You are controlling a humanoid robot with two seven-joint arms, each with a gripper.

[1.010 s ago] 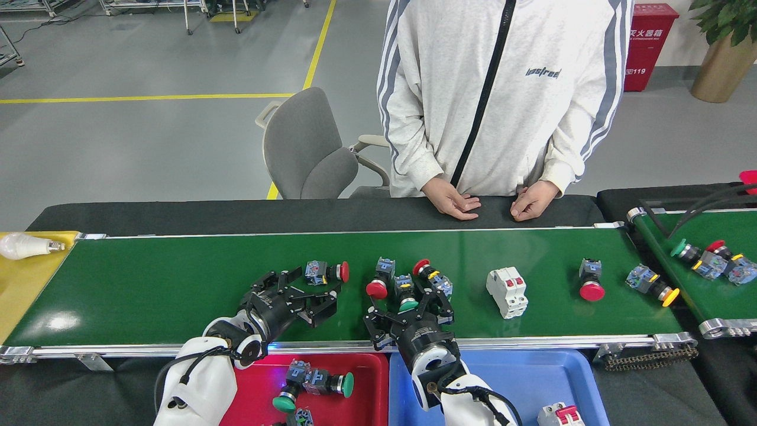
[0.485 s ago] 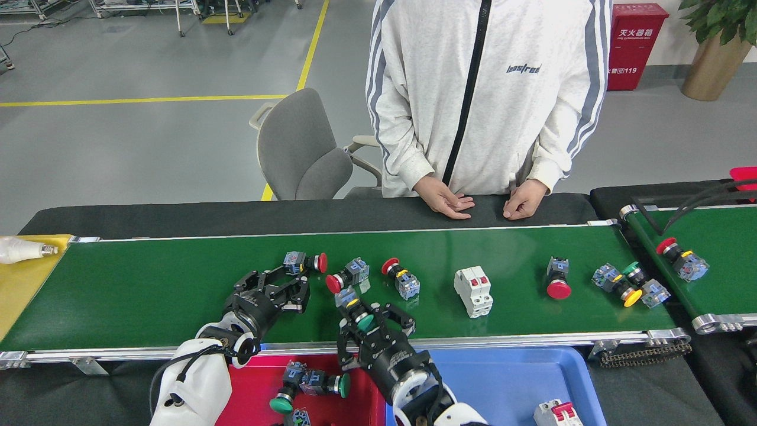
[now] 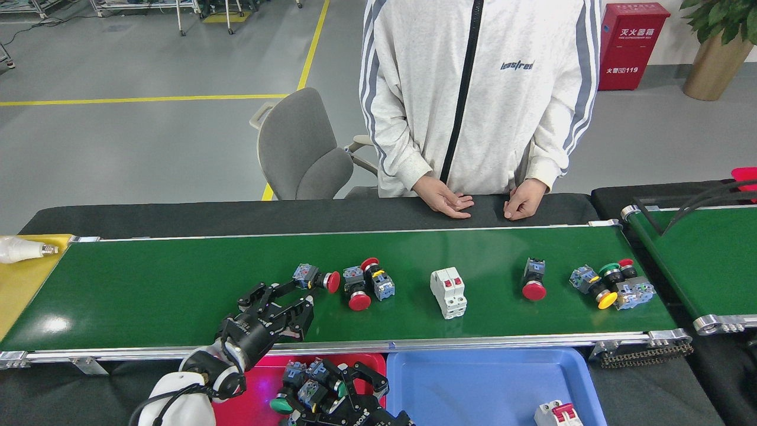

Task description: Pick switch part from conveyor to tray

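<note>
A red-capped switch part [image 3: 315, 277] lies on the conveyor [image 3: 177, 284] a little left of the frame's centre, its blue-grey body pointing left and its cap right. The left gripper [image 3: 282, 299] hovers just below and left of it, its dark fingers spread apart around nothing, the upper finger close beside the part's body. To the right sit two more red-capped switches [image 3: 366, 282] touching each other, then a white circuit breaker [image 3: 448, 291] with red levers, a lone red push button [image 3: 533, 278], and near the belt's right end a cluster of switches [image 3: 612, 283] with green, yellow and red caps.

At the bottom centre of the frame the right gripper [image 3: 337, 390] is over the red tray [image 3: 266, 384], its black fingers wide apart around a huddle of switch parts [image 3: 304, 390]; whether it grips one I cannot tell. Beside it the blue tray [image 3: 473, 384] holds a white breaker [image 3: 553, 414] in its lower right corner.

Behind the belt a person [image 3: 479, 94] in a white striped jacket rests both hands on the black table edge; the chest print is too blurred to read surely. A grey chair [image 3: 301, 154] stands to the left. In the upper right a red cabinet [image 3: 630, 44] bears white Chinese characters, small English lettering and "119". A light bulb [image 3: 20, 249] lies on the yellow surface at the far left.
</note>
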